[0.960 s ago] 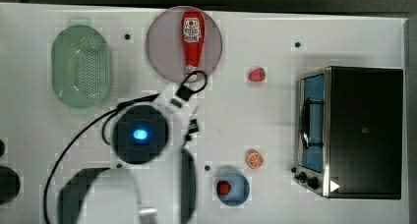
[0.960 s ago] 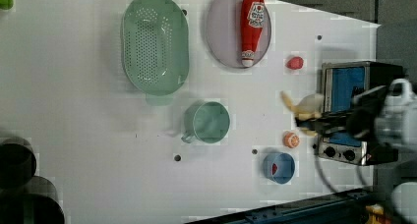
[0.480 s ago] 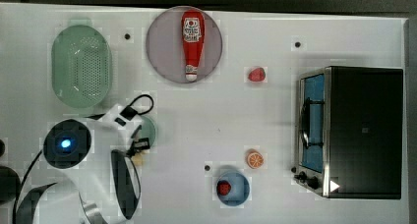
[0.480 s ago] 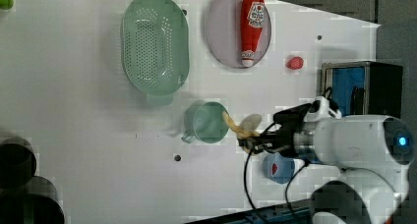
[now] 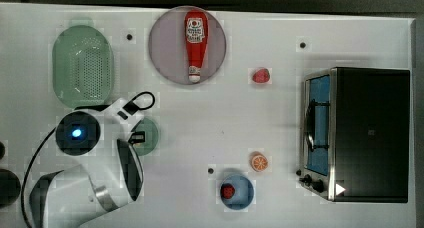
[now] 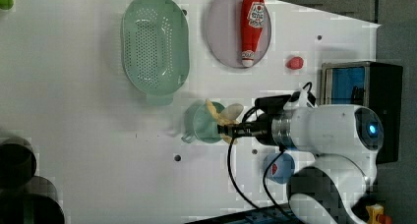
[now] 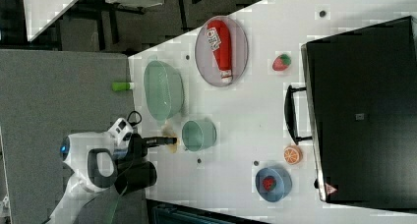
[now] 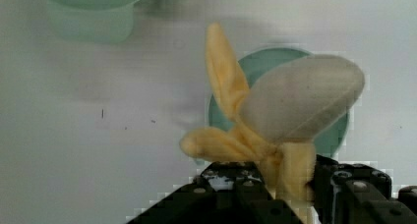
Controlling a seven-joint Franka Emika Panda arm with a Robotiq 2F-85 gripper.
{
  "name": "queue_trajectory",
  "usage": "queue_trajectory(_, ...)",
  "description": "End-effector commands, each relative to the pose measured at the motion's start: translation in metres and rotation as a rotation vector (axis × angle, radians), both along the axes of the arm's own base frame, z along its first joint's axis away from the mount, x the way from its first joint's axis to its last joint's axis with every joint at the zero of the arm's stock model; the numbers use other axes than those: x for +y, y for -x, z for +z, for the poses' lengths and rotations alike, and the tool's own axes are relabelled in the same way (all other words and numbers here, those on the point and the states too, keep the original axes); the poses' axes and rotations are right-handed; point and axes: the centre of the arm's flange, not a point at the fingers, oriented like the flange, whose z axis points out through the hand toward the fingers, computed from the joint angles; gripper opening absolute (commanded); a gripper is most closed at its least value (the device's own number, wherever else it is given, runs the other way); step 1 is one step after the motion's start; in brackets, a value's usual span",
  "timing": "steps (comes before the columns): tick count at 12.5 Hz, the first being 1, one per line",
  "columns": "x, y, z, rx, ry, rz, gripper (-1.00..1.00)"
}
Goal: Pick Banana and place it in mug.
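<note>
Over the white bench [image 6: 74, 111], reading the left view from its left edge, the pale-green perforated oval colander [image 6: 155, 43] comes first, then the small round pale-green mug [image 6: 202, 123] just below it, then the black pincer [image 6: 230, 131] on the white arm. The pincer is clenched on the stem end of the half-peeled pale-yellow soft toy banana [image 6: 223, 117], which hangs above the mug's mouth, its peel flaps splayed. The wrist view shows the banana [image 8: 275, 111] with the mug's rim [image 8: 339, 130] directly behind it. Transport looks nearly finished; the next move likely calls for lowering a little, centring over the opening, then letting go so the flaps clear the rim.
</note>
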Motion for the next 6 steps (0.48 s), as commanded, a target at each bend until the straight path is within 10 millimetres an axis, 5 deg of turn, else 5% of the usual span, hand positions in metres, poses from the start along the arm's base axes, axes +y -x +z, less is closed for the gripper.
queue_trajectory(1, -0.0045, -0.0069, -0.0133, -0.028, 0.023, -0.021, -0.1)
queue_trajectory(6, -0.0111, -0.007, -0.0209, -0.043, 0.024, -0.056, 1.0)
